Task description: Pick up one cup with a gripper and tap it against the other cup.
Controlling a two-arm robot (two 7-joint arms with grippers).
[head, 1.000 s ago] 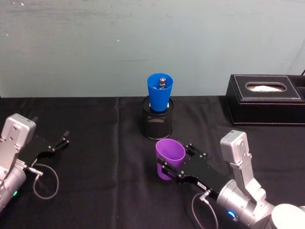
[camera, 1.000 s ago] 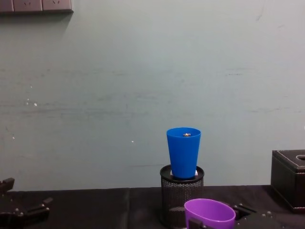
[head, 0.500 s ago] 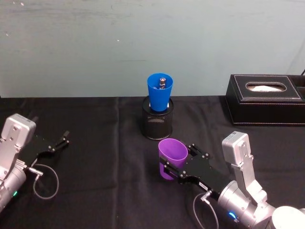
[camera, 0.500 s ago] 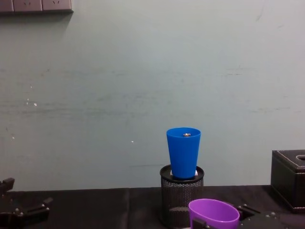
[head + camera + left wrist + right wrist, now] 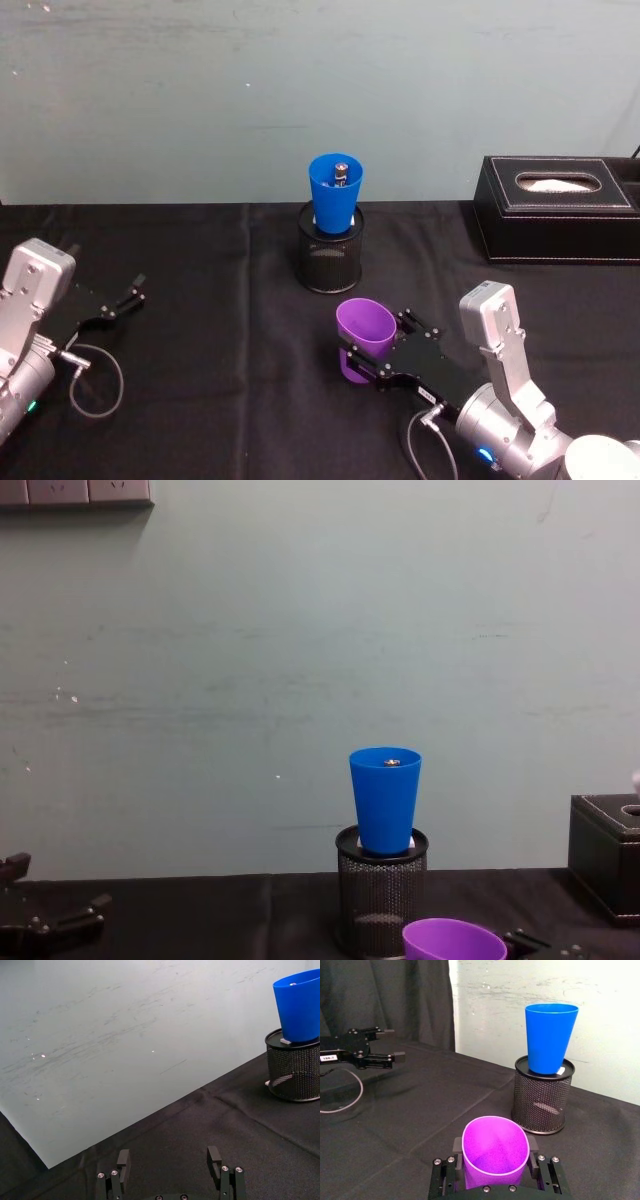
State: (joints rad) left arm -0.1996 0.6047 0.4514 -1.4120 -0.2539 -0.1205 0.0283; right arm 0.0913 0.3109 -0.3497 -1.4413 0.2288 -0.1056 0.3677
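Note:
The purple cup (image 5: 364, 337) (image 5: 494, 1152) (image 5: 454, 940) stands upright in my right gripper (image 5: 375, 355) (image 5: 495, 1160), which is shut on its sides, in front of the black mesh holder (image 5: 331, 260). The blue cup (image 5: 335, 194) (image 5: 549, 1037) (image 5: 385, 798) (image 5: 297, 1007) sits upright on top of that holder (image 5: 540, 1102) (image 5: 378, 900) near the wall, with a small metal part showing inside it. The two cups are apart. My left gripper (image 5: 125, 298) (image 5: 170, 1165) rests open at the table's left side, nothing between its fingers.
A black tissue box (image 5: 557, 209) (image 5: 606, 855) stands at the back right against the pale wall. A black cloth (image 5: 220, 350) covers the table. A cable (image 5: 95, 385) loops beside the left arm.
My right gripper has moved the purple cup slightly right and toward the table's near edge; it sits lower in the chest view. The left arm and blue cup have not moved.

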